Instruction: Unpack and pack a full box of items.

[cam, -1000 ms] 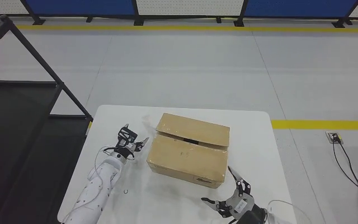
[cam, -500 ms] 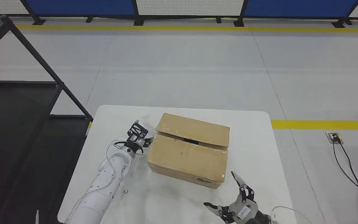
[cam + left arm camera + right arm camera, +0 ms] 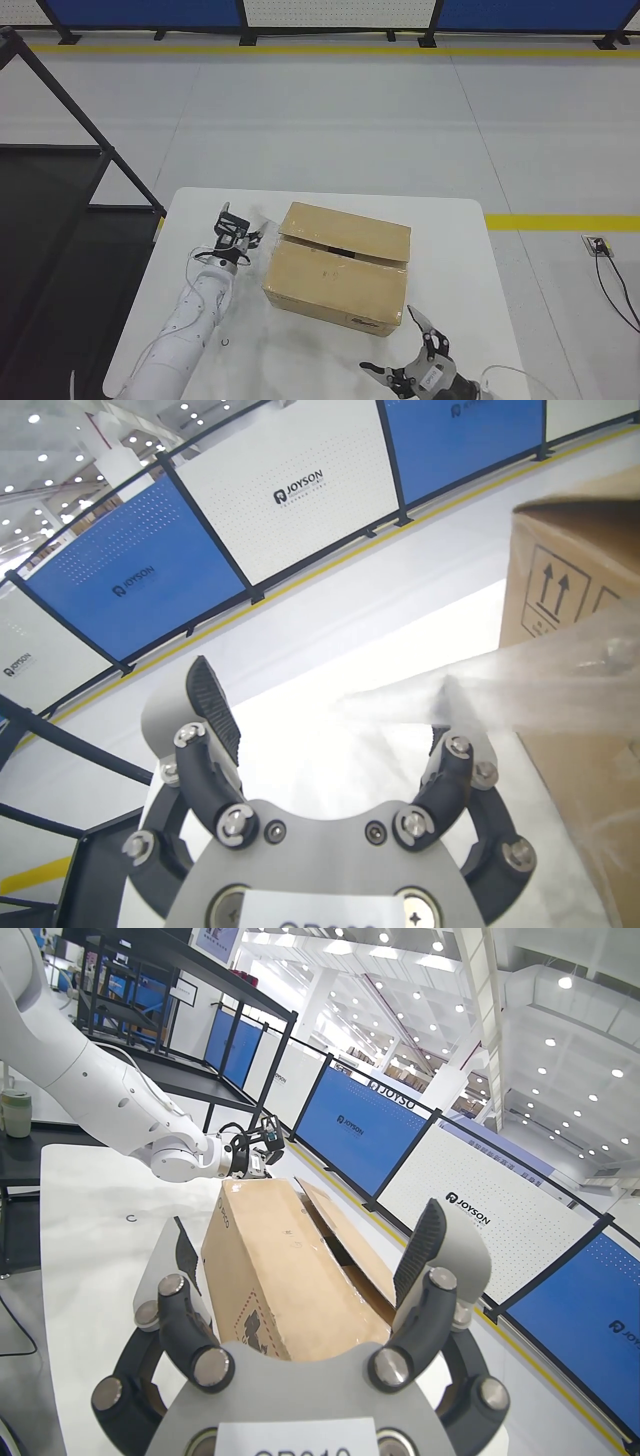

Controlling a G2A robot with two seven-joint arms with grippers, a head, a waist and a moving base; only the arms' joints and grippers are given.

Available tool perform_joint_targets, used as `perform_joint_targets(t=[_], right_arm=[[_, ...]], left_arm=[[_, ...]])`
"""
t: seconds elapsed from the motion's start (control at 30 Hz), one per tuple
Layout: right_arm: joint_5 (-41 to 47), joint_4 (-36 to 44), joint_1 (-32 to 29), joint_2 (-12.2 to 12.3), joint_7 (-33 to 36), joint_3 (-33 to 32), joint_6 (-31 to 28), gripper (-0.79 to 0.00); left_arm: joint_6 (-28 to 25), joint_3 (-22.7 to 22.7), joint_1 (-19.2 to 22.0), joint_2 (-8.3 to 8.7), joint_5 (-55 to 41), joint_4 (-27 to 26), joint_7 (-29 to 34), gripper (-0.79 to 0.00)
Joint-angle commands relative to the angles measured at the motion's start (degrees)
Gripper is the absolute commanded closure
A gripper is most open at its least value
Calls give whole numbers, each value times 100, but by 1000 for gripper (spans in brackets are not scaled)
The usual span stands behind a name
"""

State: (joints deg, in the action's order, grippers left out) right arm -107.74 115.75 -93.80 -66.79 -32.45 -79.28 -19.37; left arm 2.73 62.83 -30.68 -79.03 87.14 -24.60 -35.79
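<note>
A brown cardboard box [image 3: 335,270] stands mid-table, its top flaps slightly parted over a dark gap. My left gripper [image 3: 233,233] is open at the box's left end. In the left wrist view a strip of clear film [image 3: 500,690] runs from the box [image 3: 565,600] to one finger of the left gripper [image 3: 325,705]; it is not pinched between the fingers. My right gripper [image 3: 408,358] hangs open near the table's front edge, just in front of the box's right corner. In the right wrist view the box [image 3: 280,1268] lies ahead between the fingers of the right gripper [image 3: 305,1248], with the left gripper [image 3: 260,1148] beyond its far end.
The white table [image 3: 300,350] has bare room left of and in front of the box. A small dark C-shaped bit [image 3: 225,343] lies beside the left arm. A black metal rack [image 3: 60,200] borders the table's left side. A green-lidded cup [image 3: 15,1113] stands on a dark surface.
My left gripper went toward the box's left end, then drew back a little to the left and farther away. The right gripper shifted slightly toward the front edge. The box stayed put.
</note>
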Motion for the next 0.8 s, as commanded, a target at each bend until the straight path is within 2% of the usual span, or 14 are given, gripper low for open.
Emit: perform_joint_targets(t=[0.0,0.5,0.77], right_arm=[[-2,-2,45,4,16,20,-30,-785],[16,-36,248,45,73,80,-154,-785],[69,-111,318,68,41,84,-202,-785]], left_arm=[[144,72,-17,4,-118,-20,-82,-785],[861,419,-217,129,-219,-312,-223,-785],[1096,621,-516,218,-243,-551,-310,-785]])
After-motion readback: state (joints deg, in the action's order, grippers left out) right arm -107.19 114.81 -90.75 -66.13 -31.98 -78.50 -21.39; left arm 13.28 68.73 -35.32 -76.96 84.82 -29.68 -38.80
